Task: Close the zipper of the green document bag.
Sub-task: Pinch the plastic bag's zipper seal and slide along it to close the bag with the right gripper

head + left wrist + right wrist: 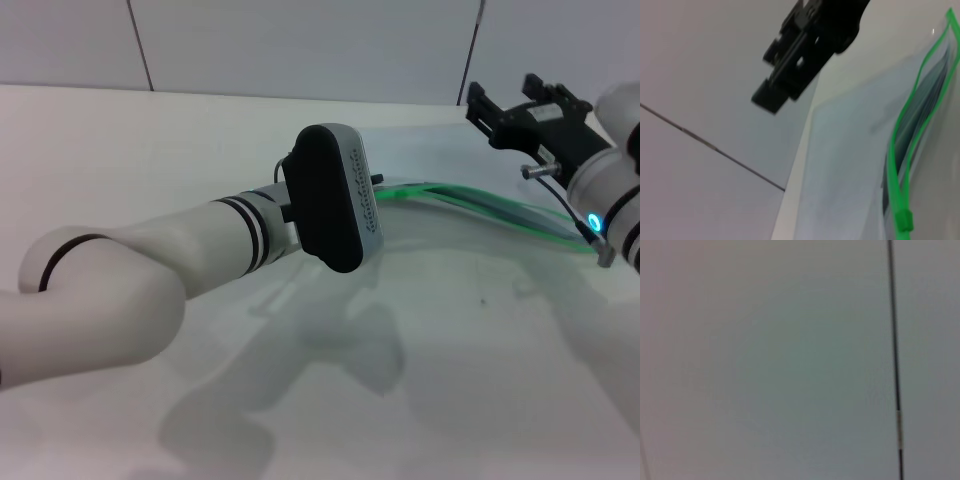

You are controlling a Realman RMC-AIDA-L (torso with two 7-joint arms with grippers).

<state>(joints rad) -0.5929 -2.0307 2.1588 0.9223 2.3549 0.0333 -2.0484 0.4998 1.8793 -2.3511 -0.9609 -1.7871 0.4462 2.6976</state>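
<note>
Two white robot arms reach over a plain white desk (200, 150) where the green document bag (850, 165), a flat translucent pale blue-grey plastic pouch, lies toward the far right. Its zipper (480, 205), a thin bright green plastic strip along one edge, gapes: in the left wrist view the two green tracks bow apart, with a small green slider (903, 221) at one end. The left tool (372, 190) is hidden behind the arm's black oval wrist housing (335, 195), close to the near end of the zipper; whether it is clenched or released cannot be told. The right tool (490, 110), black, hangs raised above the far right of the bag, its fingers spread and gripping nothing. The right wrist view shows only a grey wall (765, 360) with one dark seam.
</note>
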